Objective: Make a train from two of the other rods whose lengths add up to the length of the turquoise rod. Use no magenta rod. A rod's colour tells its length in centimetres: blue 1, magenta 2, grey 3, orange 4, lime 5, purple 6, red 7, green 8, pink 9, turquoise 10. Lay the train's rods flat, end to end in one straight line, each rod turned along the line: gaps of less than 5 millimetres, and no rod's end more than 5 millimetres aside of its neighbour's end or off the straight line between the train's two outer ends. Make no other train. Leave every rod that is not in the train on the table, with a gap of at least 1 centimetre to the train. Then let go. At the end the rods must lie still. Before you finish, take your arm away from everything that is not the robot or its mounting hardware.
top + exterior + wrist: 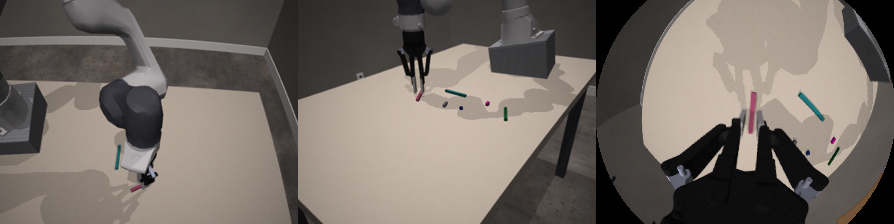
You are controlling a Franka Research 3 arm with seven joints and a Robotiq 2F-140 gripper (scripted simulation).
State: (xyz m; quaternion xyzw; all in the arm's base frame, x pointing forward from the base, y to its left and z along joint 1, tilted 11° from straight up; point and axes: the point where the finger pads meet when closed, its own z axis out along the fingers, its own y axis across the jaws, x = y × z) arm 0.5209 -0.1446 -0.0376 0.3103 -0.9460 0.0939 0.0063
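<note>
The claw (149,180) (418,92) (751,116), fingers narrowly parted, lines up over the pink rod (135,188) (418,96) (753,107), probably needing lowering and closing before joining it to the blue rod (461,108) (808,153).

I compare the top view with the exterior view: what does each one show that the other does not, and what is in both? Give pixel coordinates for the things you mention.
Only the top view: a long pale arm link (138,49) running down from the elbow, and the corner of the white baseboard (266,49).

Only the exterior view: the grey rod (445,104), blue rod (460,107), magenta rod (487,103) and green rod (505,115), plus a table leg (568,143) and a wall outlet (360,76).

Both: the turquoise rod (118,157) (455,93), the pink rod (136,188) (418,96), the gripper (149,181) (418,91) and the grey base block (38,120) (519,60).
</note>
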